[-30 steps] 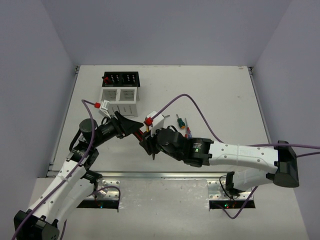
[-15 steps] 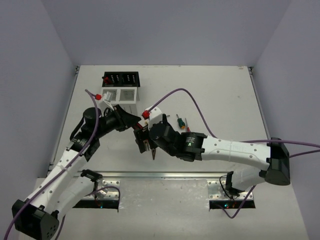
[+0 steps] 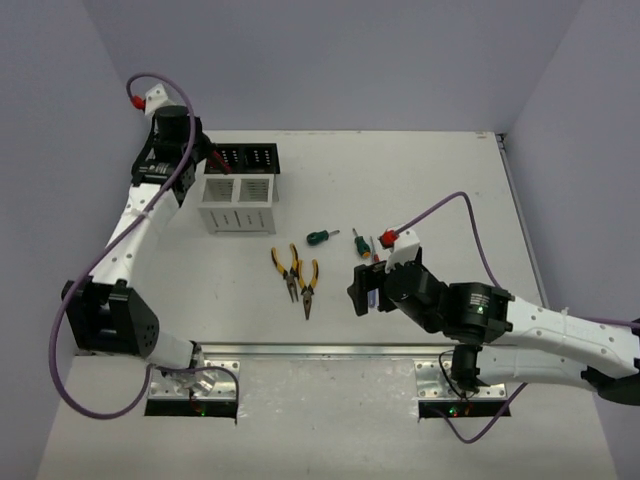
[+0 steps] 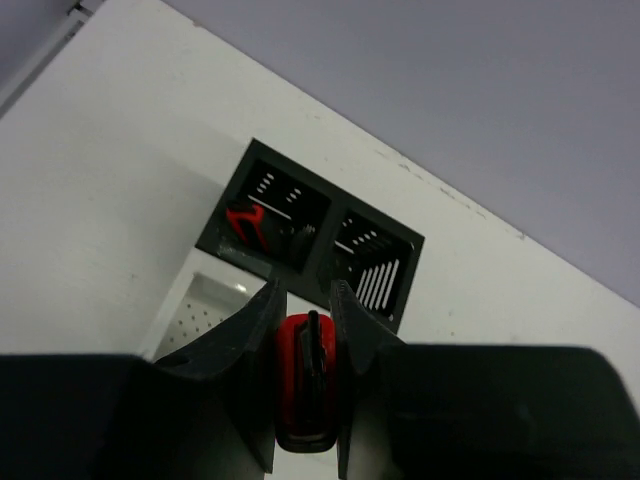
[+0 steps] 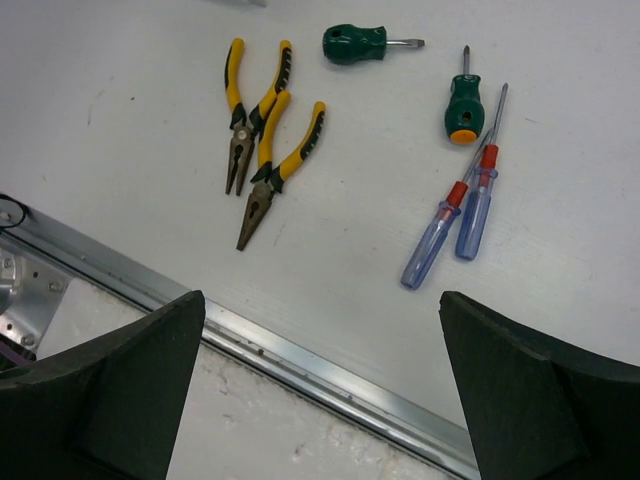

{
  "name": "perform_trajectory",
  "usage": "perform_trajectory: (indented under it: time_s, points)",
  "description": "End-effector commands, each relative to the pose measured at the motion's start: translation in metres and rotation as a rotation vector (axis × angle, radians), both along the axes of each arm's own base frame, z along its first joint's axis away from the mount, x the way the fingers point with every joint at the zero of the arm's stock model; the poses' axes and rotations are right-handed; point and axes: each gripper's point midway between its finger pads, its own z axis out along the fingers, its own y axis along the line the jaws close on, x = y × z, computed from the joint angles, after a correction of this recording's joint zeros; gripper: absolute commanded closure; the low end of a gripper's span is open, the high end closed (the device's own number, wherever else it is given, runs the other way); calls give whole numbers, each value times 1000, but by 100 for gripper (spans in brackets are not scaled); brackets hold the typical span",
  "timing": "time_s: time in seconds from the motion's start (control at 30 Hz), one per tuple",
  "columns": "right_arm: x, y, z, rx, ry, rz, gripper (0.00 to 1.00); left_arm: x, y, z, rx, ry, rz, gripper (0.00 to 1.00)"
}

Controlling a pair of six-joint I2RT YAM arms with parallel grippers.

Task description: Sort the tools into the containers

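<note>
My left gripper (image 4: 305, 292) (image 3: 203, 156) is shut on the red-and-black cutters (image 4: 303, 385), held above the near-left corner of the black container (image 4: 316, 262) (image 3: 250, 157). A red tool (image 4: 248, 222) stands in its left compartment. The white container (image 3: 238, 204) (image 4: 197, 312) sits just in front. My right gripper (image 5: 320, 305) (image 3: 364, 290) stands open and empty near the table's front edge. Two yellow-handled pliers (image 5: 246, 112) (image 5: 283, 163) (image 3: 296, 273) lie side by side. Two green screwdrivers (image 5: 353, 44) (image 5: 462, 103) and two blue-handled ones (image 5: 437, 236) (image 5: 478, 203) lie to their right.
A metal rail (image 5: 300, 352) runs along the table's near edge under my right gripper. Purple cables (image 3: 440, 212) loop from both wrists. Grey walls close in the table on three sides.
My left arm swung from the table's middle to the far left above the black container, carrying the cutters. My right gripper opened, let go and pulled back toward the right front.
</note>
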Motion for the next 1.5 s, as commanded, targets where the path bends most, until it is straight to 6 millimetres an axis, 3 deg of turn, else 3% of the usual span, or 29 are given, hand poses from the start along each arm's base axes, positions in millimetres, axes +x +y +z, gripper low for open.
perform_trajectory:
  time_s: [0.0,0.13,0.37,0.4,0.63,0.77,1.07,1.1,1.17,1.23,1.33,1.47]
  points:
    - [-8,-20,-16,-33,23,-4,1,56,30,10,70,-95,104,100]
    - [-18,-26,-18,-6,43,31,1,101,23,-10,135,-126,33,100]
    - [-23,-31,-15,-1,60,43,1,126,18,-2,184,-264,-13,100]
    - [-22,-30,-17,-13,63,40,1,130,16,-8,183,-251,-21,100]
    - [-15,-16,-27,-120,72,53,1,134,24,-1,191,-274,26,100]
    - [-15,-11,-33,-131,84,58,1,141,39,-17,240,-219,90,100]
    - [-16,-14,-33,-108,74,59,1,141,42,-47,248,-164,103,98]
    - [-16,-14,-35,-102,72,59,1,139,44,-53,253,-150,115,92]
    - [-17,-14,-36,-98,73,64,1,136,47,-58,258,-134,123,71]
    - [-18,-15,-41,-97,77,67,1,130,49,-54,247,-131,143,21]
    - [-16,-15,-41,-91,63,59,1,114,49,-24,192,-165,170,3]
    - [-9,-14,-40,-93,35,33,1,92,37,25,125,-225,124,0]
